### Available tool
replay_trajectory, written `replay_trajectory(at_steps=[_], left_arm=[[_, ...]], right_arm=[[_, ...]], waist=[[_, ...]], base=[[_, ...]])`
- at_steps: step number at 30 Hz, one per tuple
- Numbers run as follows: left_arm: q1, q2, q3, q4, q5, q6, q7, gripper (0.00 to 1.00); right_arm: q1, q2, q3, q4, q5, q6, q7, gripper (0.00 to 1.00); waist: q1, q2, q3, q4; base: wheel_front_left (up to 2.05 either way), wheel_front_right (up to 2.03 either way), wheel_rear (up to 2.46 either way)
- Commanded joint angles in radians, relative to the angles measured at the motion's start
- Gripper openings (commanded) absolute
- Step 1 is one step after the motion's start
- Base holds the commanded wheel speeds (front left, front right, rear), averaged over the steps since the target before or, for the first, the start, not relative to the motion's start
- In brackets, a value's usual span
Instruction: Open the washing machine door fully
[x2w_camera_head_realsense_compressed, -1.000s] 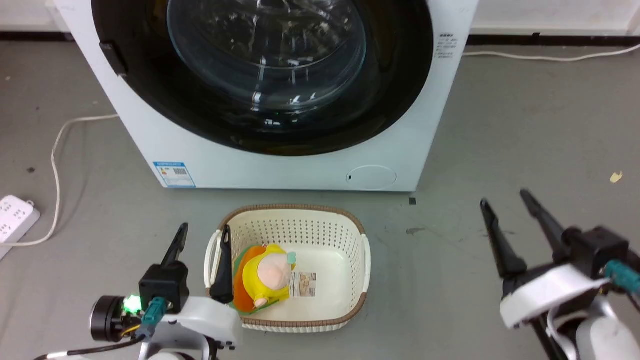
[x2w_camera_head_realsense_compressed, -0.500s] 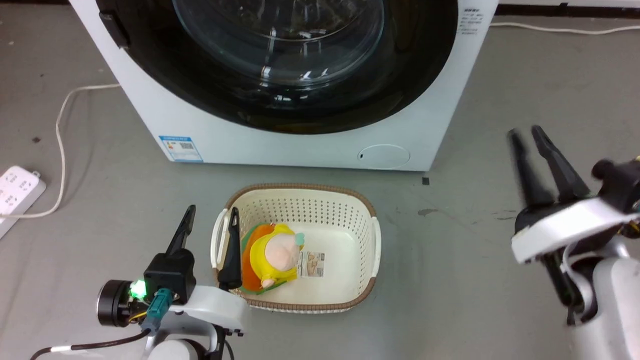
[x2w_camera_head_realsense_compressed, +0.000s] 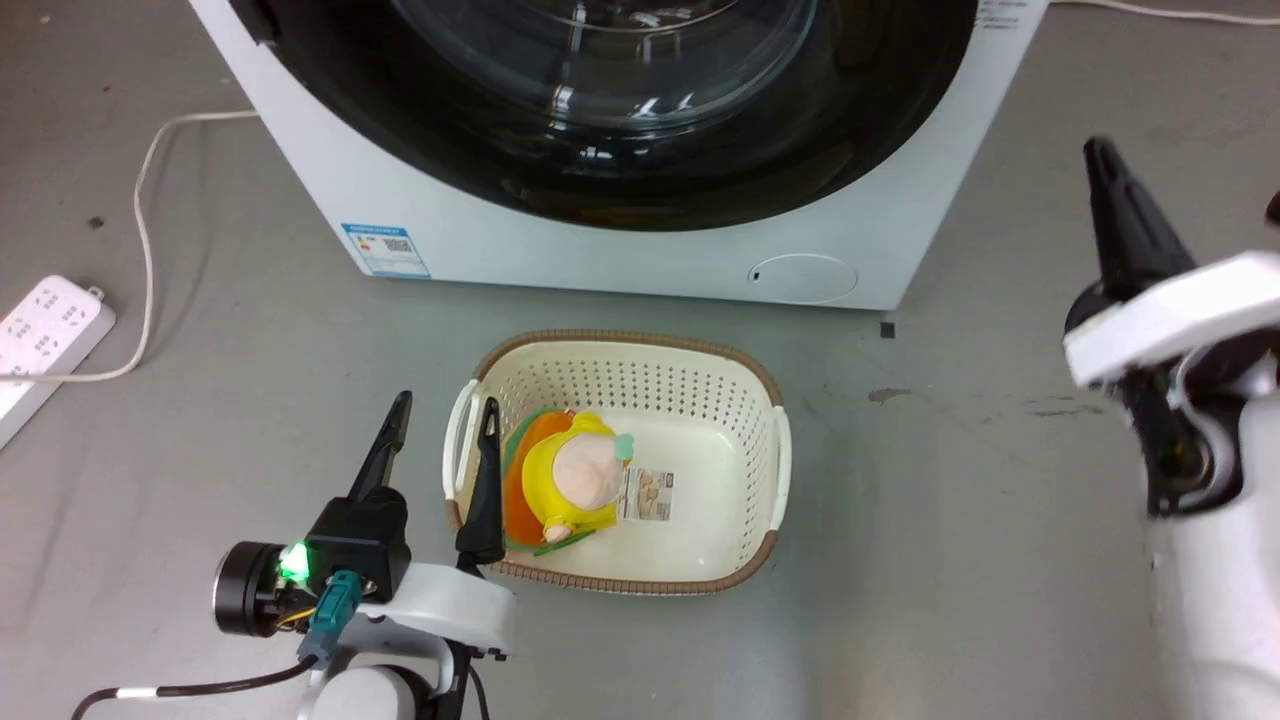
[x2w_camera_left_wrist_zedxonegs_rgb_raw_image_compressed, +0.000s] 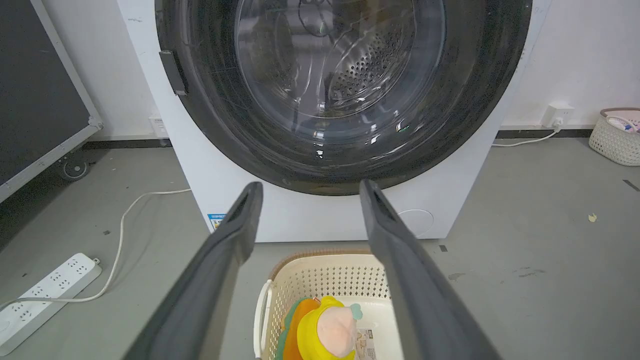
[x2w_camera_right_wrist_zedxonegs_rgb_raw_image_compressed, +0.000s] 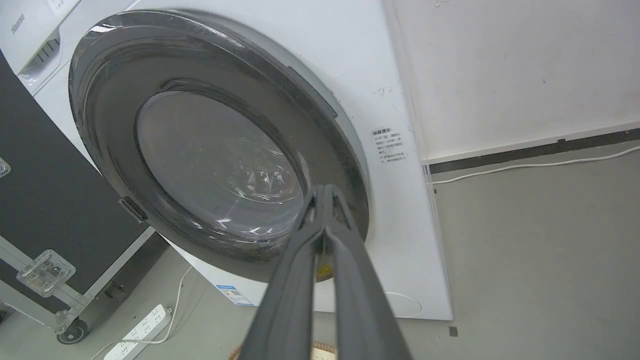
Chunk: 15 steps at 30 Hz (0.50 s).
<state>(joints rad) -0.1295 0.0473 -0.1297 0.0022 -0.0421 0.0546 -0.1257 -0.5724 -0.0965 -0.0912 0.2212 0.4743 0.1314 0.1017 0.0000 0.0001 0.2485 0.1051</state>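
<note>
The washing machine (x2w_camera_head_realsense_compressed: 600, 255) is a white front-loader standing on the floor. Its door (x2w_camera_head_realsense_compressed: 480, 160) is a glossy black disc with a clear glass bowl, standing slightly ajar from the front. A dark latch block (x2w_camera_left_wrist_zedxonegs_rgb_raw_image_compressed: 172, 72) sits on the door's (x2w_camera_left_wrist_zedxonegs_rgb_raw_image_compressed: 330, 75) left rim. My left gripper (x2w_camera_head_realsense_compressed: 443, 420) is open and holds nothing, low in front of the machine, its right finger over a basket's edge. In its wrist view the left gripper (x2w_camera_left_wrist_zedxonegs_rgb_raw_image_compressed: 310, 186) points at the door's bottom. My right gripper (x2w_camera_head_realsense_compressed: 1100, 150) is raised right of the machine. Its right gripper (x2w_camera_right_wrist_zedxonegs_rgb_raw_image_compressed: 322, 190) tips touch, aimed at the door's (x2w_camera_right_wrist_zedxonegs_rgb_raw_image_compressed: 215, 160) lower right rim, apart from it.
A cream basket (x2w_camera_head_realsense_compressed: 620, 352) with a yellow plush toy (x2w_camera_head_realsense_compressed: 575, 480) sits on the floor before the machine. A power strip (x2w_camera_head_realsense_compressed: 45, 335) and its cable (x2w_camera_head_realsense_compressed: 150, 200) lie at left. A black wheeled case (x2w_camera_right_wrist_zedxonegs_rgb_raw_image_compressed: 40, 200) stands left of the machine, another basket (x2w_camera_left_wrist_zedxonegs_rgb_raw_image_compressed: 617, 135) far right.
The head camera has shifted, moving the whole scene. My right gripper has risen towards the machine's right side and its fingers have gone from open to shut. The left gripper stays by the basket.
</note>
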Motion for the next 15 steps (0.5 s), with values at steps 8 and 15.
replay_trajectory(at_steps=[8,15], left_arm=[[-0.034,0.002,-0.027,-0.004,-0.013,0.016,-0.026,1.0],[-0.05,0.002,-0.045,-0.006,-0.019,0.023,-0.04,1.0]], right_arm=[[-0.154,0.007,-0.065,0.103,0.084,0.0,0.042,0.0],[-0.282,-0.002,-0.114,0.216,0.129,0.0,0.101,0.0]], waist=[[0.0,-0.0001,0.034,0.025],[0.0,-0.0001,0.066,0.044]], base=[[0.0,0.0,0.0],[0.0,0.0,0.0]])
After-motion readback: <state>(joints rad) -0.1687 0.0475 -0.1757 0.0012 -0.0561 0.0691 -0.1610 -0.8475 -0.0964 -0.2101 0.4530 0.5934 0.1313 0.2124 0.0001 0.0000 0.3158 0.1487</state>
